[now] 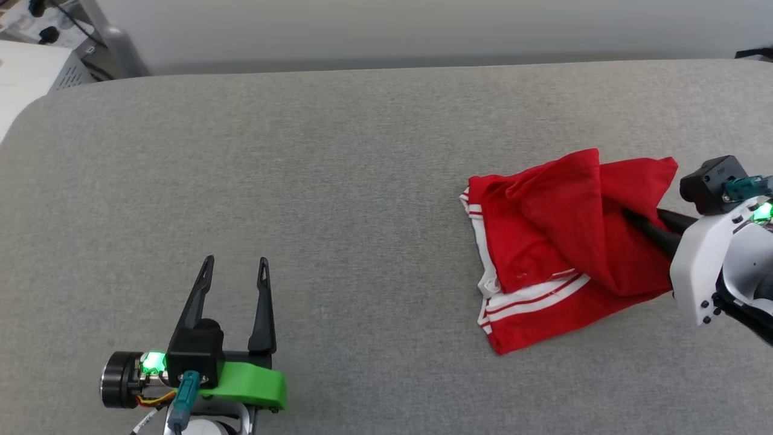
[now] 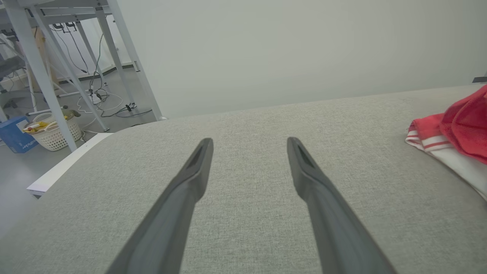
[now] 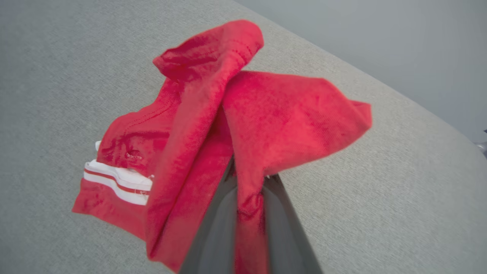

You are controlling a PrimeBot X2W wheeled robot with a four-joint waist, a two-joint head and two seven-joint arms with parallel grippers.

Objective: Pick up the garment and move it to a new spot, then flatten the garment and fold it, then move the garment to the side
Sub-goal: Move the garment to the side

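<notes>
Left gripper (image 1: pixel 236 264): jaws wide apart, empty, over grey padded surface (image 1: pixel 362 169). Garment (image 1: pixel 543 241): crumpled at surface's right; judged light, limp, prone to bunching. Right gripper (image 1: pixel 641 221): pinched tight on a red fold at its right edge

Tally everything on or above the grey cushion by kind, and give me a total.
garment: 1
grippers: 2, the left gripper and the right gripper
Total: 3
</notes>
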